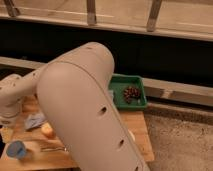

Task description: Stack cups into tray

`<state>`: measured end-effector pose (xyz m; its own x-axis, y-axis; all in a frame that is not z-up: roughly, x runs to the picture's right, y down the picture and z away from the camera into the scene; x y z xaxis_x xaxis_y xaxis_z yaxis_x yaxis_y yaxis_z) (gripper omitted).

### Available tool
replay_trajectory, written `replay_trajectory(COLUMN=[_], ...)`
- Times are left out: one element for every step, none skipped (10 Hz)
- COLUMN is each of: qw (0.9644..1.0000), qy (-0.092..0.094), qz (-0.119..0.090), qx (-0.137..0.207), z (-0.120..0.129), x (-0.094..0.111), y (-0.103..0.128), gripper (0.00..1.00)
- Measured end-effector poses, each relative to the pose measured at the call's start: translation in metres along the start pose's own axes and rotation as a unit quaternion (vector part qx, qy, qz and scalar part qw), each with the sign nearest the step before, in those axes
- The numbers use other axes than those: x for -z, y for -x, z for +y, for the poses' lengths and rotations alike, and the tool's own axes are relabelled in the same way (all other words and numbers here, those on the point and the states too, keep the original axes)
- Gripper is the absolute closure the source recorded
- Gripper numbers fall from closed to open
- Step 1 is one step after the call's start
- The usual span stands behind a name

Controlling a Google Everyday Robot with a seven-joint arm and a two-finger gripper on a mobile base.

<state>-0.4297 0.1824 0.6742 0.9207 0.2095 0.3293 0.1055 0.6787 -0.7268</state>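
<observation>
Blue cup beside claw, left edge

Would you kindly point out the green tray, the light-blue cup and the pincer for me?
green tray (pixel 125 81): camera view, bare floor near its back wall.
light-blue cup (pixel 16 149): camera view, middle of its body.
pincer (pixel 6 131): camera view, its tip, at the picture's far left edge.

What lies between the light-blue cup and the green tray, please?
Camera view: an orange object, then the arm; the gripper hangs near the cup.
</observation>
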Motion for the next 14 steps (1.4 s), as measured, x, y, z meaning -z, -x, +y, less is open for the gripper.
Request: replay_trajectory(qw=[1.0000,0.9999,0.9998,0.9997,0.9995,0.9993,0.9989,0.9985,0.9981,0.9978,0.9974,0.9970,0.9967,0.9964], qy=[0.005,0.011,0.014,0.016,0.018,0.015,0.009,0.003,-0.001,-0.003,-0.005,-0.007,-0.006,-0.003], qz=[0.000,0.000,-0.002,-0.005,-0.010,-0.020,-0.029,-0.036,-0.043,-0.047,-0.050,-0.053,-0.054,-0.053], qx=[-0.003,-0.006,-0.010,-0.015,-0.023,-0.028,-0.035,-0.040,-0.045,-0.047,-0.051,-0.057,-0.059,-0.065], z=[0.000,0.002,0.003,0.003,0.005,0.008,0.007,0.006,0.006,0.005,0.003,0.000,-0.001,-0.003], x=[-0.011,-0.022,-0.025,-0.031,-0.042,-0.048,-0.052,-0.054,-0.058,-0.062,-0.067,-0.071,-0.074,-0.079], y=[-0.002,-0.003,-0.005,-0.009,-0.014,-0.014,-0.018,-0.021,-0.023,-0.024,-0.026,-0.029,-0.031,-0.032], gripper=[0.34,0.34,0.34,0.34,0.34,0.34,0.34,0.34,0.34,0.34,0.34,0.34,0.34,0.38])
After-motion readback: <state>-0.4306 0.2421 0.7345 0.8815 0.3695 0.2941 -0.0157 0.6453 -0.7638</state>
